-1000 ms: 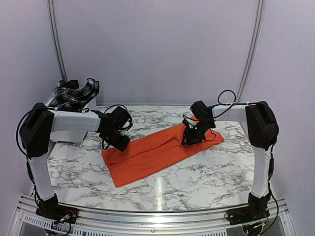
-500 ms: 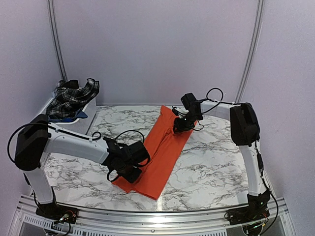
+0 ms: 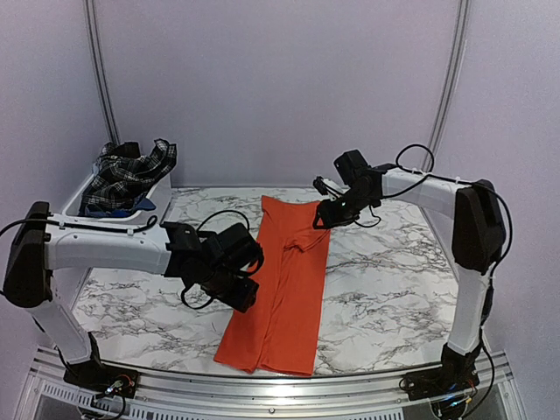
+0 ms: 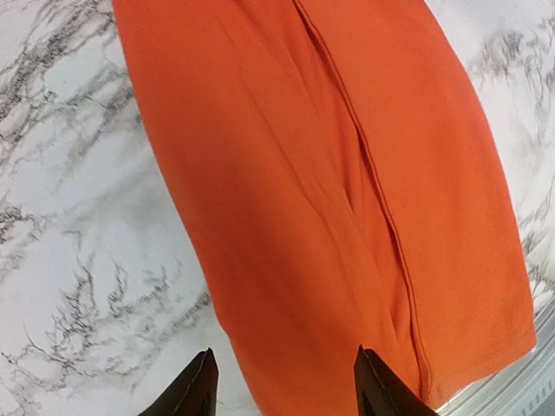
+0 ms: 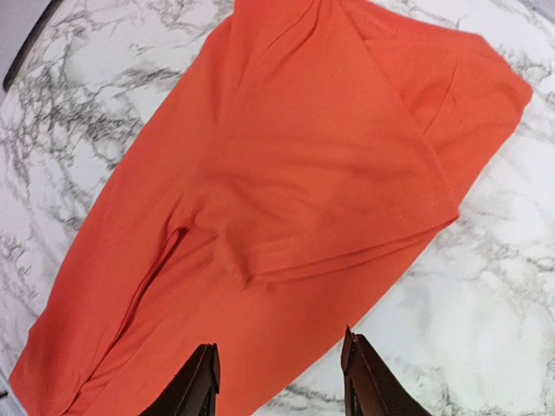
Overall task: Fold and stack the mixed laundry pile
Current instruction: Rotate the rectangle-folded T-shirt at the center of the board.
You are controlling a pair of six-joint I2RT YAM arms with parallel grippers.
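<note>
The bright orange T-shirt (image 3: 284,289) lies folded into a long strip down the middle of the marble table, from the back to the front edge. My left gripper (image 3: 241,284) hovers at the strip's left edge. In the left wrist view the left gripper (image 4: 284,355) is open over the orange T-shirt (image 4: 347,173) and holds nothing. My right gripper (image 3: 325,217) is at the strip's far right corner. In the right wrist view the right gripper (image 5: 279,347) is open above the sleeve fold of the orange T-shirt (image 5: 286,173). The plaid piece (image 3: 131,171) and a blue piece (image 3: 109,210) lie in the bin.
A white plastic bin (image 3: 162,197) stands at the back left against the wall. The table's metal front rail (image 3: 262,389) runs just below the shirt's near end. Black cables loop off both wrists.
The orange shirt has swung from lying slantwise to lying front to back. My left gripper came toward the front and centre. My right gripper went back and in, then out a little to the right.
</note>
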